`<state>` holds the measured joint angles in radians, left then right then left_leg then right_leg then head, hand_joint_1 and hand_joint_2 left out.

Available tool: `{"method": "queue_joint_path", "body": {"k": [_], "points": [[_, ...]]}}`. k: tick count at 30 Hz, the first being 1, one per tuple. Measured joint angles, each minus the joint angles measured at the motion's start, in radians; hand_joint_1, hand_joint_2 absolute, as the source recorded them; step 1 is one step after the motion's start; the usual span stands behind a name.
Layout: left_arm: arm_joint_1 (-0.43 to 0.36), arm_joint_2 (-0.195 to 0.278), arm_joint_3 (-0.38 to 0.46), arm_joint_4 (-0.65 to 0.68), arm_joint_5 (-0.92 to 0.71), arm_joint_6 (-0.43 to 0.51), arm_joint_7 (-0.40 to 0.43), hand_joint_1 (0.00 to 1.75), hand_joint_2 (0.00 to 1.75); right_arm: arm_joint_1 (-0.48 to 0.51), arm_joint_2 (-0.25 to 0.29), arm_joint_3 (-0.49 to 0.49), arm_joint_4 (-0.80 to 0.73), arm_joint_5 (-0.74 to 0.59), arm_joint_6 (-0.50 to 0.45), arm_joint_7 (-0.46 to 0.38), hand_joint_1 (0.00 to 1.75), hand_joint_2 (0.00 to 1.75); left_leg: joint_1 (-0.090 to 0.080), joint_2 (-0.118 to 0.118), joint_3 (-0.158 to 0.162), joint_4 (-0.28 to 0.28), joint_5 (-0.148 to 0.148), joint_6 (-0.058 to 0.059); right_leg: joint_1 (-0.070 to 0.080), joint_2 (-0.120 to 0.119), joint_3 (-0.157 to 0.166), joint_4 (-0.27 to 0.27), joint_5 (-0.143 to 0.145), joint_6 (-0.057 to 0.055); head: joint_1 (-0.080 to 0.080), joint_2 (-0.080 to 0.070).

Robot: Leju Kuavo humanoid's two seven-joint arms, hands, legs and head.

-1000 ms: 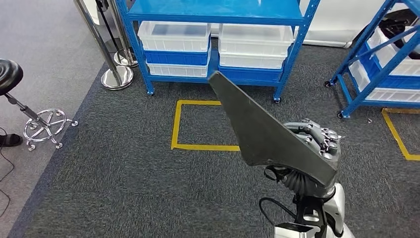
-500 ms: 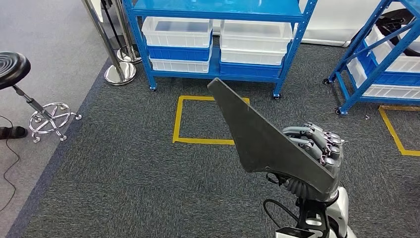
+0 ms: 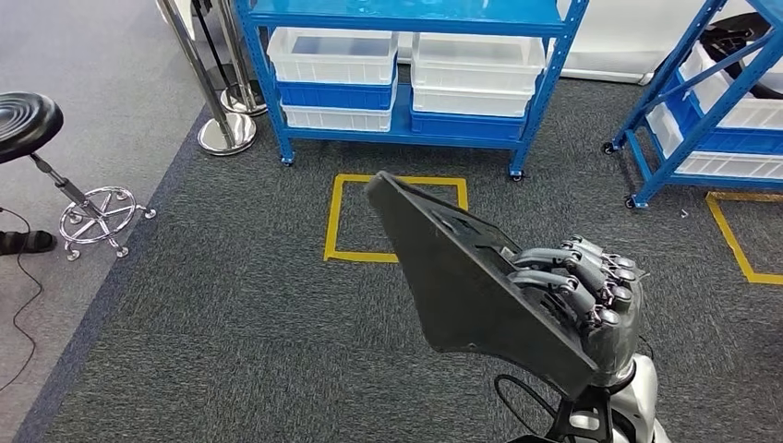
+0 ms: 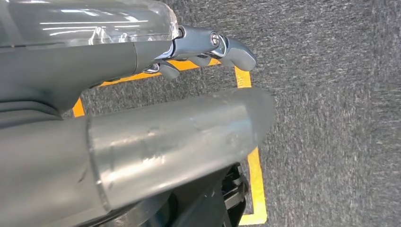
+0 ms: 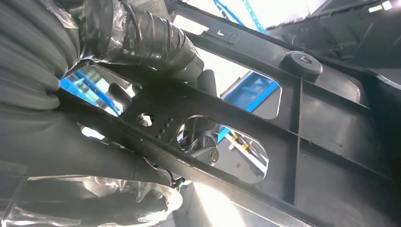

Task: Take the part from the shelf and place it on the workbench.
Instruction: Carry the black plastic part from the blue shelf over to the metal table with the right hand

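Lower right of the head view: right hand (image 3: 591, 295) grips a dark grey triangular plastic panel (image 3: 452, 268); left hand (image 4: 208, 45) holds nothing, fingers loosely apart.

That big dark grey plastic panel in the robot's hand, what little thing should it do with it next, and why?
Probably keep the grip firm and carry on walking. The right hand holds the flat dark grey plastic panel by one end, fingers curled over its edge, so most of it juts out unsupported. Only grey carpet and blue metal shelves with white bins lie ahead, with no workbench to set it on.
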<state>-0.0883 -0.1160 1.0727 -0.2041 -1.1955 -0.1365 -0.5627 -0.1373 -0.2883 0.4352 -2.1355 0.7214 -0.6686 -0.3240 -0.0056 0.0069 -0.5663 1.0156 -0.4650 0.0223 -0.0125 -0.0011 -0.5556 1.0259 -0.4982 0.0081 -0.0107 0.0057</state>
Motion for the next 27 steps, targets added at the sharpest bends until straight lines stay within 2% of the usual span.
{"method": "queue_joint_path", "body": {"k": [2, 3, 5, 6, 7, 8, 10, 12, 13, 14, 16, 17, 18, 20, 21, 22, 23, 24, 25, 27], "points": [[0.000, 0.001, 0.000, 0.000, 0.000, 0.002, 0.000, 0.00, 0.00, 0.000, 0.000, 0.000, -0.002, 0.001, 0.000, 0.000, 1.75, 1.75, 0.001, -0.002, -0.012, 0.025, -0.021, -0.011, -0.007, -0.002, -0.002, -0.007, 0.008, -0.013, 0.000, 0.000], [0.000, 0.001, 0.000, 0.000, 0.000, 0.002, 0.000, 0.00, 0.00, 0.000, 0.000, -0.001, -0.003, 0.001, 0.000, -0.001, 1.75, 1.75, 0.002, -0.002, -0.030, 0.065, -0.049, -0.017, -0.010, -0.004, -0.003, -0.011, 0.012, -0.018, -0.001, 0.000], [0.001, 0.001, 0.000, 0.000, 0.000, 0.003, 0.000, 0.00, 0.00, 0.001, 0.000, -0.001, -0.004, 0.001, 0.000, -0.001, 1.75, 1.75, 0.009, -0.003, -0.085, 0.193, -0.116, -0.026, -0.009, -0.010, -0.009, -0.010, 0.015, -0.024, -0.001, 0.000], [0.003, 0.001, 0.000, 0.000, 0.000, 0.003, 0.001, 0.00, 0.00, 0.002, 0.000, -0.001, -0.004, 0.002, -0.001, -0.001, 1.75, 1.75, 0.012, -0.003, -0.108, 0.250, -0.136, -0.030, -0.009, -0.014, -0.012, -0.008, 0.016, -0.025, -0.001, 0.000], [0.004, 0.001, 0.000, 0.000, 0.000, 0.004, 0.002, 0.00, 0.00, 0.003, 0.000, -0.001, -0.004, 0.006, -0.002, -0.001, 1.75, 1.75, 0.015, -0.003, -0.118, 0.276, -0.138, -0.033, -0.009, -0.018, -0.014, -0.006, 0.016, -0.024, -0.001, 0.000], [0.004, 0.001, 0.000, 0.000, 0.000, 0.006, 0.004, 0.00, 0.00, 0.004, 0.000, -0.001, -0.005, 0.010, -0.004, -0.001, 1.75, 1.75, 0.017, -0.001, -0.109, 0.262, -0.120, -0.034, -0.009, -0.022, -0.016, -0.003, 0.016, -0.024, -0.001, 0.000], [0.004, 0.002, 0.000, 0.000, -0.001, 0.009, 0.008, 0.00, 0.00, 0.006, 0.000, -0.001, -0.008, 0.020, -0.010, -0.003, 1.75, 1.75, 0.018, 0.015, -0.047, 0.140, -0.057, -0.032, -0.010, -0.033, -0.016, 0.002, 0.013, -0.020, -0.001, 0.000], [0.000, 0.003, 0.000, 0.000, -0.003, 0.011, 0.010, 0.00, 0.00, 0.008, 0.000, -0.001, -0.011, 0.025, -0.015, -0.003, 1.75, 1.75, 0.012, 0.043, 0.004, 0.030, -0.022, -0.024, -0.006, -0.045, -0.016, 0.006, 0.012, -0.010, -0.001, 0.000], [-0.002, 0.002, 0.000, 0.000, -0.005, 0.012, 0.012, 0.00, 0.00, 0.009, 0.000, -0.002, -0.013, 0.027, -0.017, -0.004, 1.75, 1.75, 0.009, 0.049, 0.012, 0.008, -0.019, -0.019, -0.003, -0.052, -0.017, 0.006, 0.013, -0.005, -0.001, 0.000], [-0.003, 0.002, -0.001, 0.000, -0.008, 0.013, 0.014, 0.00, 0.00, 0.011, 0.000, -0.002, -0.014, 0.030, -0.018, -0.004, 1.75, 1.75, 0.006, 0.044, 0.010, 0.004, -0.018, -0.014, -0.001, -0.060, -0.017, 0.004, 0.014, 0.001, -0.001, 0.000], [-0.002, 0.002, -0.002, 0.000, -0.014, 0.015, 0.020, 0.00, 0.00, 0.017, 0.000, -0.006, -0.018, 0.037, -0.020, -0.004, 1.75, 1.75, 0.008, 0.025, 0.008, -0.003, -0.008, -0.001, -0.002, -0.068, -0.015, 0.003, 0.013, 0.013, -0.001, 0.000], [-0.001, 0.002, -0.004, 0.000, -0.018, 0.017, 0.023, 0.00, 0.00, 0.021, 0.000, -0.009, -0.020, 0.041, -0.020, -0.004, 1.75, 1.75, 0.010, 0.016, 0.008, -0.009, -0.002, 0.006, -0.004, -0.060, -0.019, 0.014, 0.001, 0.018, 0.000, 0.000], [-0.001, 0.002, -0.006, 0.000, -0.021, 0.020, 0.027, 0.00, 0.00, 0.026, 0.000, -0.012, -0.022, 0.046, -0.021, -0.005, 1.75, 1.75, 0.013, 0.009, 0.008, -0.015, 0.004, 0.013, -0.005, -0.045, -0.032, 0.044, -0.023, 0.022, 0.000, 0.000], [-0.003, 0.002, -0.010, 0.000, -0.027, 0.027, 0.034, 0.00, 0.00, 0.042, 0.000, -0.020, -0.025, 0.053, -0.022, -0.008, 1.75, 1.75, 0.012, -0.008, 0.003, -0.018, 0.011, 0.022, -0.007, -0.016, -0.085, 0.159, -0.091, 0.024, 0.000, 0.000], [-0.003, 0.002, -0.011, 0.000, -0.029, 0.030, 0.037, 0.00, 0.00, 0.051, 0.000, -0.024, -0.026, 0.055, -0.022, -0.010, 1.75, 1.75, 0.011, -0.018, 0.000, -0.018, 0.013, 0.024, -0.007, -0.010, -0.113, 0.220, -0.117, 0.025, 0.000, 0.000], [-0.003, 0.002, -0.013, 0.000, -0.030, 0.032, 0.039, 0.00, 0.00, 0.061, 0.000, -0.027, -0.026, 0.056, -0.022, -0.011, 1.75, 1.75, 0.010, -0.028, -0.003, -0.017, 0.014, 0.025, -0.007, -0.008, -0.130, 0.258, -0.126, 0.025, 0.000, 0.000], [-0.002, 0.002, -0.014, 0.000, -0.031, 0.033, 0.040, 0.00, 0.00, 0.068, 0.000, -0.030, -0.027, 0.056, -0.022, -0.014, 1.75, 1.75, 0.009, -0.039, -0.005, -0.015, 0.015, 0.025, -0.007, -0.006, -0.130, 0.260, -0.115, 0.025, 0.000, 0.000], [-0.002, 0.002, -0.015, 0.000, -0.032, 0.036, 0.041, 0.00, 0.00, 0.075, 0.000, -0.032, -0.027, 0.056, -0.023, -0.017, 1.75, 1.75, 0.008, -0.051, -0.006, -0.011, 0.015, 0.025, -0.007, -0.002, -0.109, 0.224, -0.086, 0.023, 0.000, 0.000], [-0.001, 0.002, -0.016, 0.000, -0.032, 0.039, 0.042, 0.00, 0.00, 0.079, 0.000, -0.035, -0.028, 0.056, -0.023, -0.020, 1.75, 1.75, 0.008, -0.062, -0.006, -0.007, 0.014, 0.023, -0.008, 0.009, -0.076, 0.161, -0.050, 0.020, 0.000, 0.000], [-0.003, 0.002, -0.018, 0.000, -0.032, 0.044, 0.042, 0.00, 0.00, 0.084, 0.000, -0.039, -0.029, 0.056, -0.023, -0.028, 1.75, 1.75, 0.006, -0.084, -0.014, 0.003, 0.012, 0.016, -0.009, 0.048, -0.017, 0.045, -0.008, 0.012, 0.000, 0.000]]}}
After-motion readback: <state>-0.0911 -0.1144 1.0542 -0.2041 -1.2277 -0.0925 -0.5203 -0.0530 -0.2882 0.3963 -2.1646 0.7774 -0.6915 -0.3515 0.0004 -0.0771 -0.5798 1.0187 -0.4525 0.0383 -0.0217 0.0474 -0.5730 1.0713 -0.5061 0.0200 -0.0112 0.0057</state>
